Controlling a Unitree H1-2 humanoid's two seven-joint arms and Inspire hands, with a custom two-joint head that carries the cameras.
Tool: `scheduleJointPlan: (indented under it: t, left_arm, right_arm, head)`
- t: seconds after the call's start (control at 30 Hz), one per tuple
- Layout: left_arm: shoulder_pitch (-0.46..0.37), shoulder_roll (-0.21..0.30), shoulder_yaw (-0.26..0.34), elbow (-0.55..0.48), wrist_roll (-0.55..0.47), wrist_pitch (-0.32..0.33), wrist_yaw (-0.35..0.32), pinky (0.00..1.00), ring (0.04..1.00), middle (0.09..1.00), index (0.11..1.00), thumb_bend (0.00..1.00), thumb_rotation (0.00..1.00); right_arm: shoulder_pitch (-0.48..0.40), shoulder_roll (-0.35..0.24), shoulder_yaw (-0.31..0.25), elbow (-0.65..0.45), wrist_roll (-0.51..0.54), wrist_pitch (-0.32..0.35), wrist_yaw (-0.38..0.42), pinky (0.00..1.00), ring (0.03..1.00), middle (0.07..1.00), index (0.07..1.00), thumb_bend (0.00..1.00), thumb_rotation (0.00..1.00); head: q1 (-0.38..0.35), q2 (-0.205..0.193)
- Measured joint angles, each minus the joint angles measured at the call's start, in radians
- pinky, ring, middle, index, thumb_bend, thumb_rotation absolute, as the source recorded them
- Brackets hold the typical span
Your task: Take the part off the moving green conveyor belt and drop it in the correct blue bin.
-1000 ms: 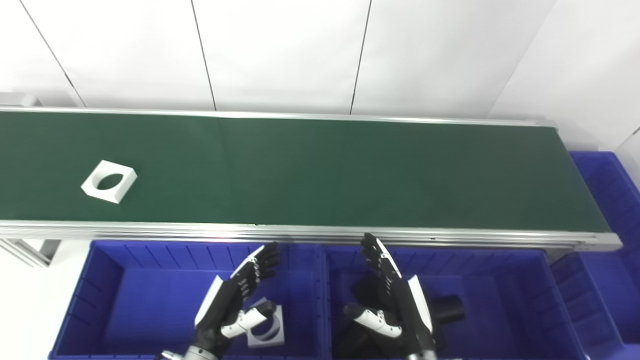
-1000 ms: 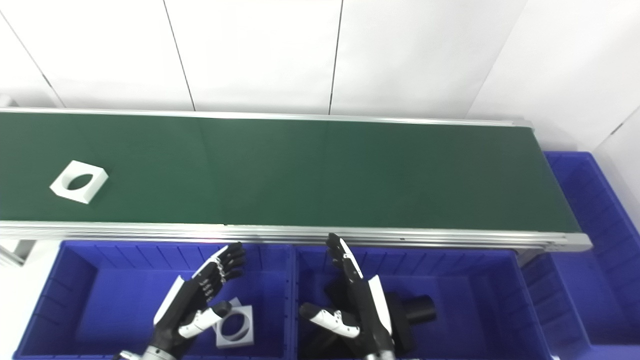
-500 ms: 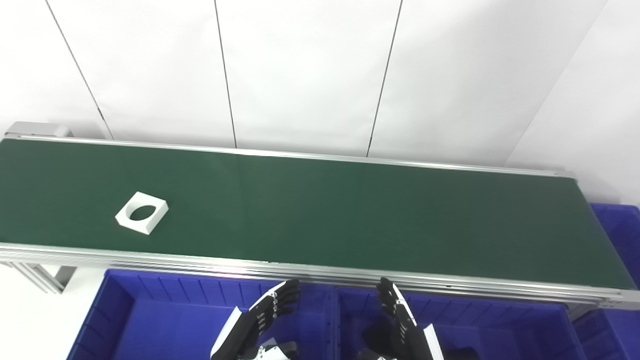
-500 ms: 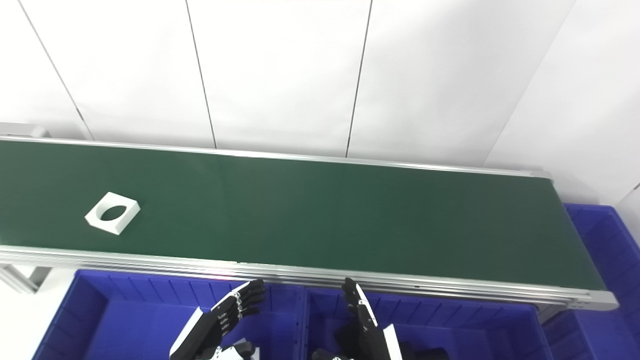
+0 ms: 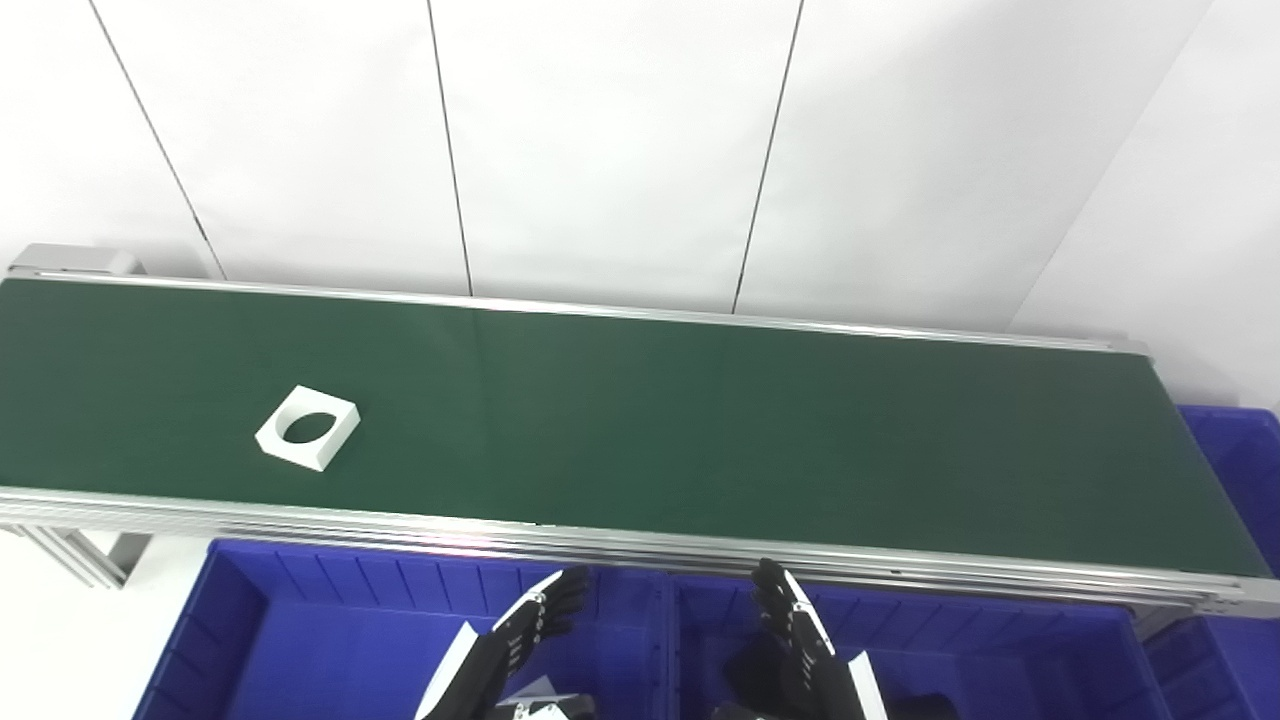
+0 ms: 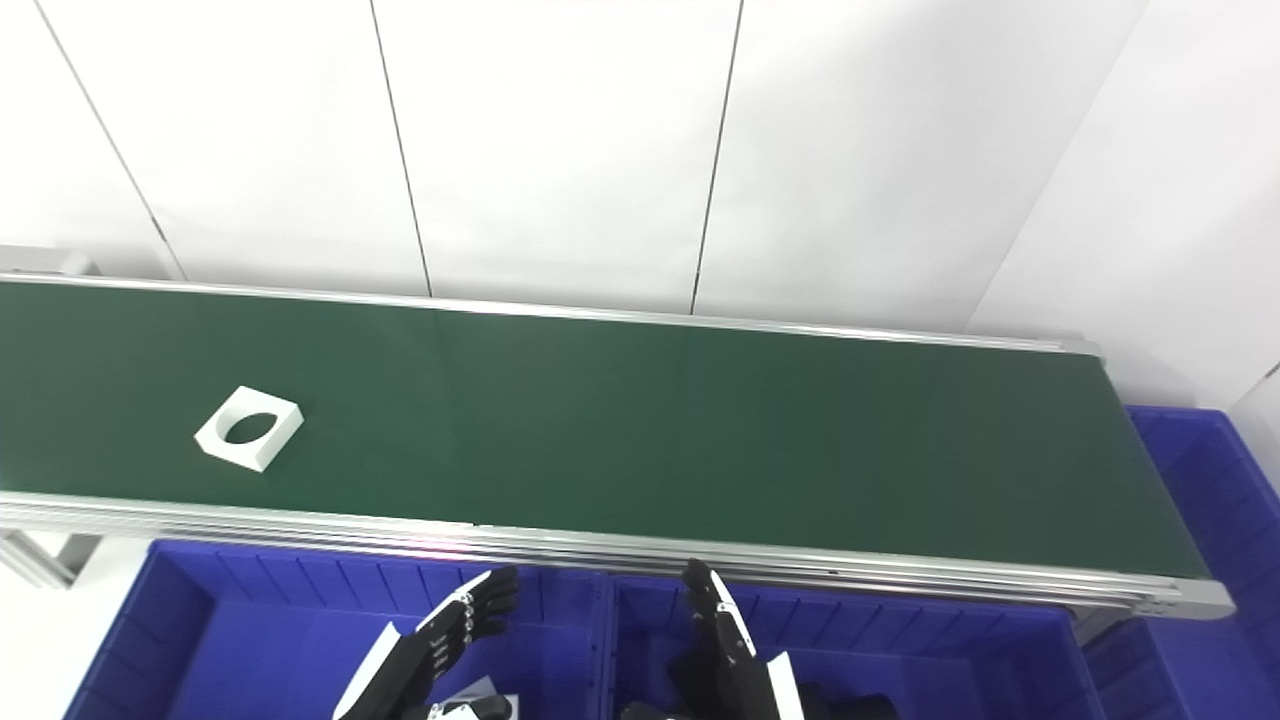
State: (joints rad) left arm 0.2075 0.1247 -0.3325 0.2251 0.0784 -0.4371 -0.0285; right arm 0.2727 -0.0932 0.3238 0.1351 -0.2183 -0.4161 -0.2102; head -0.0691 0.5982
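- White square part (image 5: 308, 441) w/ round hole lies flat on green belt (image 5: 700, 420), left end, near front rail.
- Left hand (image 5: 505, 650) over left blue bin (image 5: 250, 620): fingers spread, holding nothing.
- Right hand (image 5: 805, 650) over middle blue bin (image 5: 980, 630): fingers straight, apart, empty.

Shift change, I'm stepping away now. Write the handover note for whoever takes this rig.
Left hand: open, holding nothing, over the left blue bin.
Right hand: open, holding nothing, over the middle blue bin.
White square part with a round hole lies on the green conveyor belt, left section, near its front edge, out of both hands' touch.
Done: nothing yet with this part.
Left: grasp it off the belt and drop it into the matching bin.
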Motion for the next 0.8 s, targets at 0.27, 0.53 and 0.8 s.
scheduleJointPlan:
  t: [0.27, 0.53, 0.8]
  left_arm:
    - [0.000, -0.006, -0.010, 0.010, -0.035, 0.000, 0.013, 0.85, 0.875, 0.899, 0.895, 0.81, 0.64]
    - [0.000, -0.035, 0.011, 0.006, -0.051, 0.000, -0.003, 0.83, 0.861, 0.889, 0.889, 0.77, 0.65]
    - [0.000, -0.054, 0.045, -0.005, -0.070, 0.000, -0.035, 0.82, 0.859, 0.887, 0.885, 0.76, 0.66]
  right_arm:
    - [0.016, -0.015, 0.000, -0.045, 0.051, 0.000, 0.018, 0.92, 0.903, 0.926, 0.953, 0.94, 0.64]
    - [0.060, -0.014, -0.017, -0.113, 0.068, -0.001, 0.064, 0.90, 0.908, 0.921, 0.946, 0.90, 0.62]
    - [0.071, -0.003, -0.053, -0.134, 0.032, -0.001, 0.077, 0.92, 0.920, 0.925, 0.943, 0.87, 0.63]
  head:
    - [0.015, 0.041]
    - [0.000, 0.095]
    - [-0.005, 0.138]
